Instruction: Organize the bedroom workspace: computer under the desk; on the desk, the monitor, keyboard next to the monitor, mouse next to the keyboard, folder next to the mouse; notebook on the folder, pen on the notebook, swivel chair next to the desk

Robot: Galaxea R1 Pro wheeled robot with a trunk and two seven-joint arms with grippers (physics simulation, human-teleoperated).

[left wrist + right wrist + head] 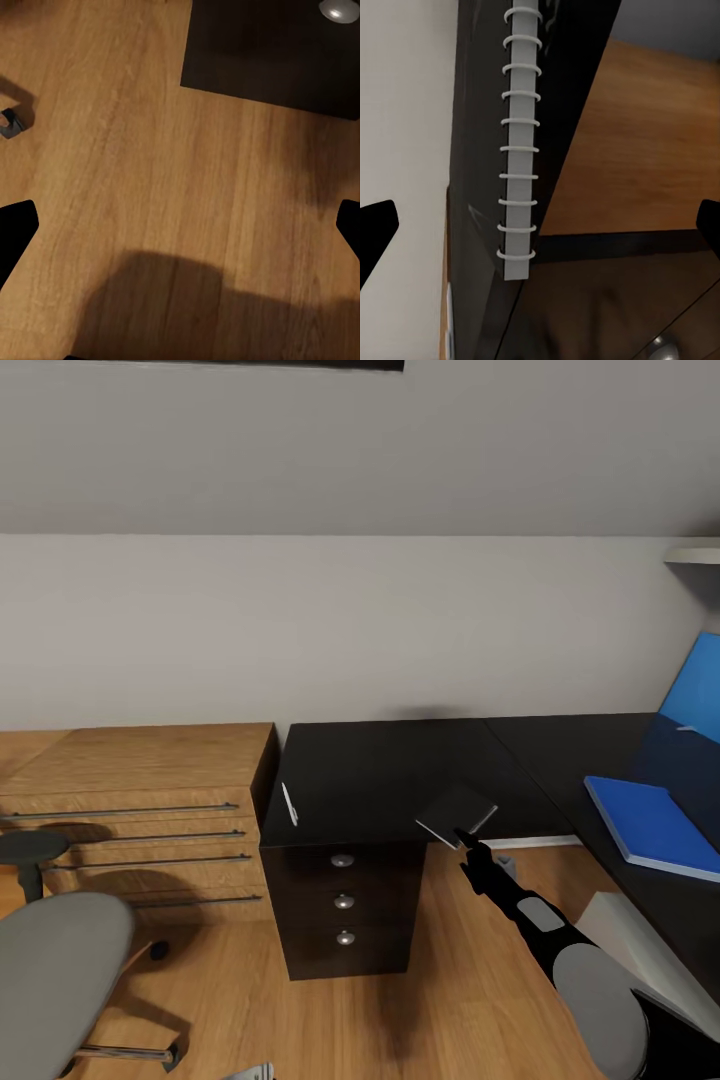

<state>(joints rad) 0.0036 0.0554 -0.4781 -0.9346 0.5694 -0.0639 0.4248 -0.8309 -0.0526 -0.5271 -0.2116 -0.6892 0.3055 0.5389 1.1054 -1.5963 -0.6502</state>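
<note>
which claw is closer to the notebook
Right. The right claw is at the notebook, open at its near edge above the desk. The left claw hangs over bare floor by the drawer pedestal.

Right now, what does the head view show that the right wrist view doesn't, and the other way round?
Head view adds: the blue folder lying on the desk, the pen near its front edge, the swivel chair and a wooden dresser. Right wrist view adds: the notebook edge-on, its spiral binding plain. Both: the notebook, tilted at the right gripper, and the black desk.
</note>
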